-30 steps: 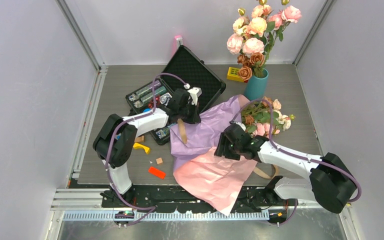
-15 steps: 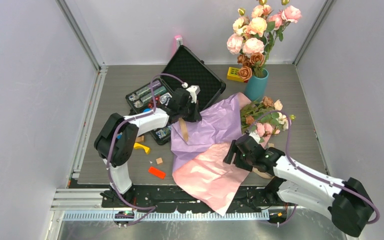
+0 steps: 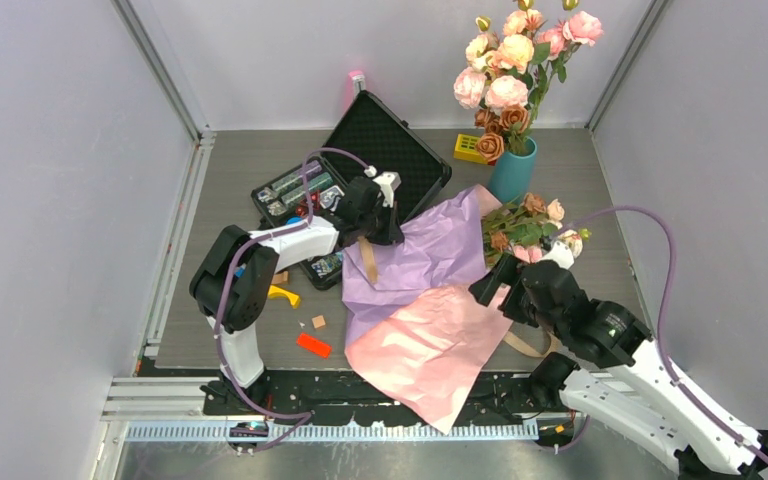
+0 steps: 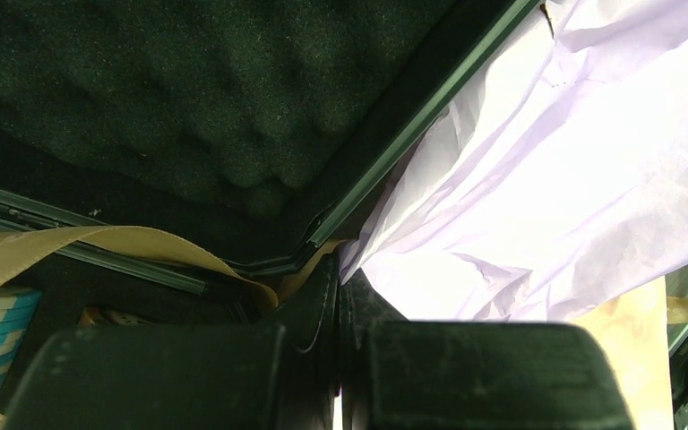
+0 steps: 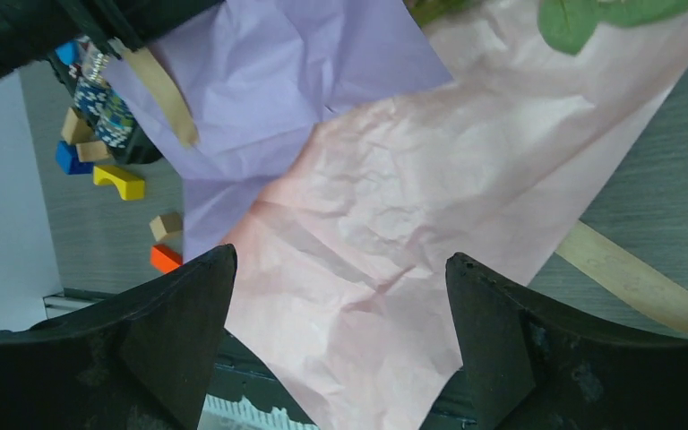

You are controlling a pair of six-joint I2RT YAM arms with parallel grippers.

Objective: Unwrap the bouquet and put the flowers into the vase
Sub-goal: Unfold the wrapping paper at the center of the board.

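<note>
Pink paper (image 3: 425,345) spread flat — right pincer (image 5: 340,260) risen; jaws wider.

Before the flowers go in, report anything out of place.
The pink paper droops over the table's near edge. The lilac paper lies against the open case's edge. The vase is already filled by a bigger rose bunch, so little room looks left.
</note>
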